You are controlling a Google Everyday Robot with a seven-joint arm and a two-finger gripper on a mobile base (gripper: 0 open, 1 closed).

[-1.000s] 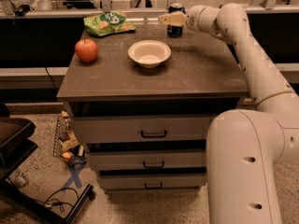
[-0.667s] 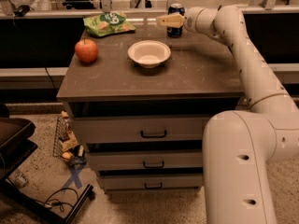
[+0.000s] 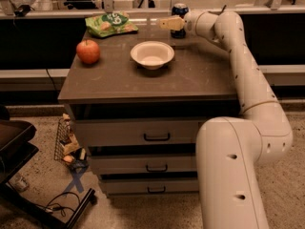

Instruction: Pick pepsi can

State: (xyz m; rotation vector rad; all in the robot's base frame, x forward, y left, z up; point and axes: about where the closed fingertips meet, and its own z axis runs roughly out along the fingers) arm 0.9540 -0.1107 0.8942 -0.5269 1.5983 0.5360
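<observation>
The pepsi can [image 3: 180,9] is dark blue with a silver top and stands upright at the far edge of the cabinet top [image 3: 143,82], right of the middle. My gripper [image 3: 168,23] reaches in from the right on the white arm [image 3: 238,56] and sits at the can's height, just in front of it. It covers the can's middle; the can's top and base still show. I cannot tell whether the gripper touches the can.
A white bowl [image 3: 152,54] sits just in front and left of the can. A red apple [image 3: 88,51] stands at the left, and a green chip bag [image 3: 110,24] lies at the back left. Drawers [image 3: 156,136] are below; a dark cart [image 3: 14,147] stands at the lower left.
My gripper has shifted slightly left across the front of the can. The can, bowl, apple and bag have not moved.
</observation>
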